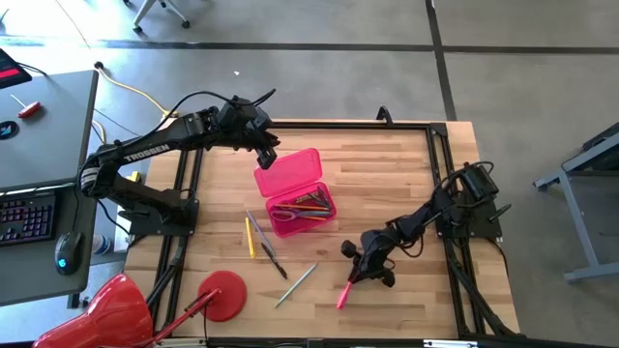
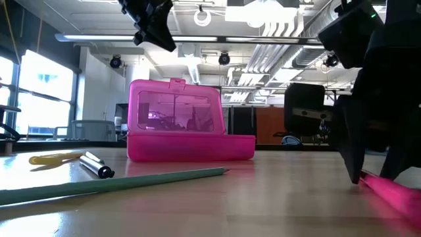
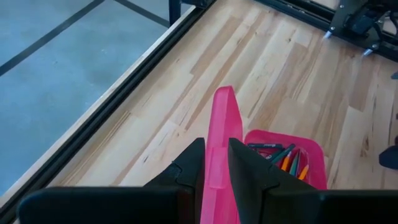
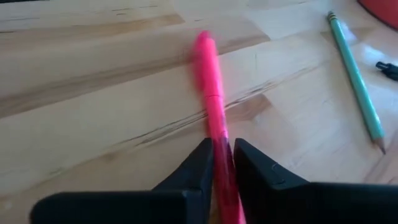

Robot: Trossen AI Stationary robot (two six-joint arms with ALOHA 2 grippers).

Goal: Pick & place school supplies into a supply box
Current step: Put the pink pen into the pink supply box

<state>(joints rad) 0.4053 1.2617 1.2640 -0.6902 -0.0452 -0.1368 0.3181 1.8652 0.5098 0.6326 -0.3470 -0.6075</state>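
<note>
The round base of a red desk lamp lies flat near the front left corner of my counter [image 1: 387, 164], a bare pale wood top with a dark frame along its edges. Just off that corner sits the lamp's glossy red shade. Beyond the left edge stands a grey desk [image 1: 53, 126] carrying a keyboard [image 1: 24, 215] and a mouse [image 1: 65, 249]. Across the room behind the far edge I see a dark office chair [image 2: 304, 105] and ceiling pipes [image 2: 283, 36].
</note>
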